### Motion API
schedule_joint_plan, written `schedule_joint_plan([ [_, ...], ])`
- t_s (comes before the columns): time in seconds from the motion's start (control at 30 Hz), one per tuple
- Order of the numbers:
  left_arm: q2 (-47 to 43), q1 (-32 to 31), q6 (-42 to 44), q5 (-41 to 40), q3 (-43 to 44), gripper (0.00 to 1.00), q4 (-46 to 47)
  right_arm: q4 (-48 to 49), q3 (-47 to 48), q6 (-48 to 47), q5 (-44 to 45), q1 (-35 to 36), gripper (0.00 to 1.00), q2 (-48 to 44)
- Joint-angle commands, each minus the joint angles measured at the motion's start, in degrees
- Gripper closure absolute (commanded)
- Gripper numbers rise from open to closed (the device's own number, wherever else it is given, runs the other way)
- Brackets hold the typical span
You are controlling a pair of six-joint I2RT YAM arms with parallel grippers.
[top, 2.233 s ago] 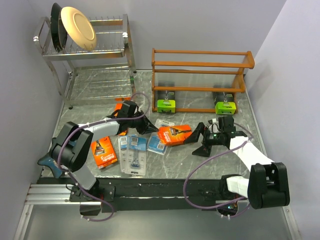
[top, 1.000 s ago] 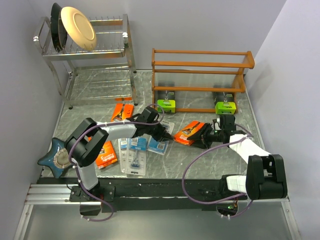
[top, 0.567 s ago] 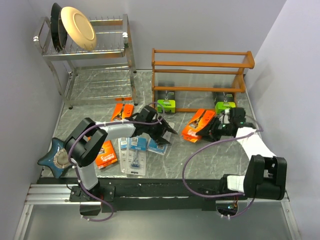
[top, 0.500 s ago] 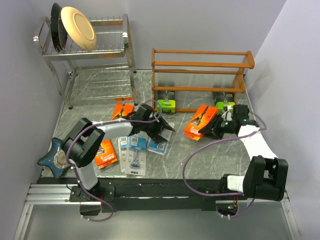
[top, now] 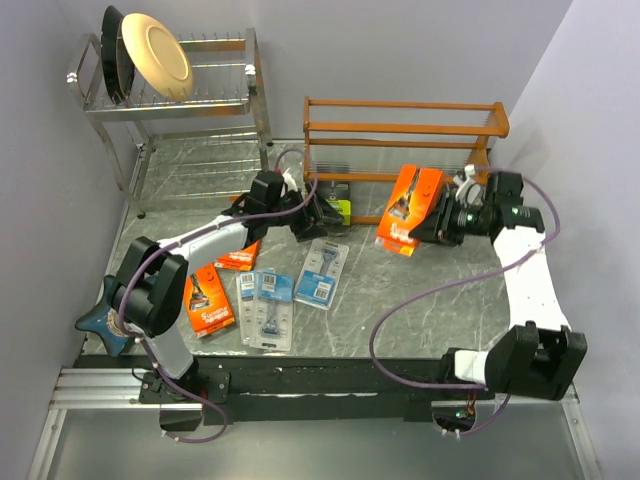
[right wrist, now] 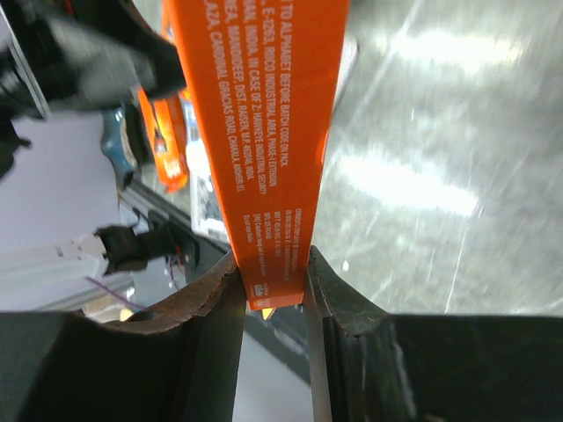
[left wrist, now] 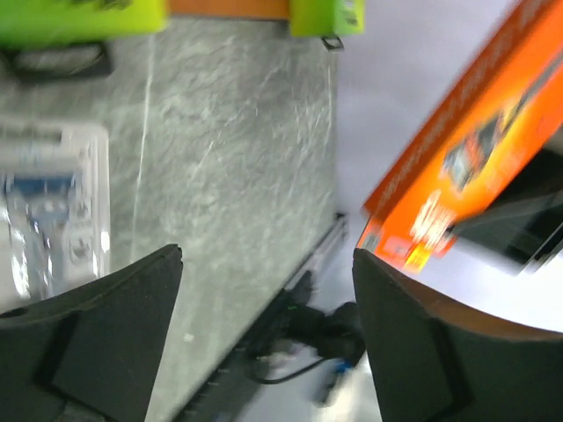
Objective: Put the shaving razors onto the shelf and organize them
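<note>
My right gripper point(top: 432, 218) is shut on a flat orange razor pack point(top: 408, 206), held upright off the table in front of the shelf point(top: 400, 142). In the right wrist view the orange pack point(right wrist: 264, 132) is pinched edge-on by my right gripper point(right wrist: 271, 281). My left gripper point(top: 318, 208) is open and holds nothing, just left of a lime-green box point(top: 343, 210) under the shelf. Between its fingers, my left gripper point(left wrist: 264, 343) shows table and its dark front edge. Two more orange packs point(top: 210, 302) and several blue blister cards point(top: 322, 272) lie on the table.
A chrome dish rack point(top: 170, 100) with plates stands at the back left. A blue star-shaped dish point(top: 100, 318) sits at the table's left edge beside the left arm's base. The side walls close in on both sides.
My right gripper has lifted the orange pack off the table and carried it back toward the shelf. My left gripper has opened and drawn back from the blister cards to the green box.
</note>
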Motion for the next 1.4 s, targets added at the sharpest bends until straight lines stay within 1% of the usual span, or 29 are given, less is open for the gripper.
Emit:
schedule_joint_plan([
  [0.0, -0.23, -2.14, 16.12, 3.38, 2.38, 0.2, 2.25, 4.07, 7.63, 0.12, -1.38, -0.83, 0.77, 5.82],
  [0.03, -0.93, -2.76, 18.66, 2.25, 1.6, 0.26, 2.08, 5.47, 8.51, 0.39, -1.47, -0.83, 0.77, 6.89],
  [0.1, -1.38, -4.95, 21.05, 1.97, 0.98, 0.33, 2.07, 7.14, 10.71, 1.27, -1.64, -0.92, 0.77, 10.13],
  [0.13, -1.55, -5.66, 23.24, 2.15, 0.71, 0.38, 2.08, 7.41, 11.41, 1.45, -1.73, -0.92, 0.77, 11.28],
  [0.23, -0.77, -8.65, 27.11, 3.2, 1.58, 0.43, 0.85, 8.64, 14.22, 1.89, -2.52, -1.09, 0.77, 14.8],
  [0.3, 0.11, -10.4, 28.79, 4.17, 2.9, 0.44, 0.67, 9.08, 15.45, 2.41, -3.57, -1.09, 0.77, 17.42],
  [0.37, 1.43, -11.02, 28.97, 4.26, 3.69, 0.46, 1.28, 9.35, 17.38, 2.85, -3.93, -1.09, 0.77, 19.1],
  [0.57, 4.94, -11.99, 27.48, 3.38, 6.68, 0.44, 3.83, 10.4, 22.91, 4.09, -4.9, -1.18, 0.77, 26.04],
  [0.7, 7.58, -12.17, 27.57, 2.16, 9.4, 0.45, 3.57, 10.4, 25.56, 4.17, -4.28, -1.27, 0.76, 29.04],
  [0.83, 9.34, -12.43, 27.04, 2.85, 10.99, 0.45, 3.66, 10.84, 28.02, 5.31, -3.58, -1.79, 0.75, 31.5],
  [0.93, 9.26, -12.87, 27.3, 2.94, 10.82, 0.45, 3.66, 11.19, 29.08, 6.81, -2.61, -2.58, 0.7, 32.91],
  [0.97, 9.17, -13.31, 27.39, 2.85, 10.73, 0.45, 3.57, 11.45, 29.26, 7.59, -1.83, -3.11, 0.68, 33.26],
  [1.0, 8.99, -13.4, 27.65, 2.77, 10.47, 0.45, 3.66, 11.8, 29.34, 8.04, -1.3, -3.37, 0.64, 33.35],
  [1.07, 8.73, -13.92, 28.09, 2.59, 10.11, 0.45, 3.66, 12.25, 29.61, 8.92, -0.85, -4.08, 0.62, 33.26],
  [1.17, 8.9, -14.63, 28.71, 2.24, 10.03, 0.44, 3.66, 12.51, 29.7, 9.62, 0.02, -4.61, 0.51, 32.74],
  [1.37, 10.04, -15.86, 29.58, 2.15, 12.22, 0.44, 3.22, 13.04, 27.85, 10.5, 0.99, -5.92, 0.43, 29.58],
])
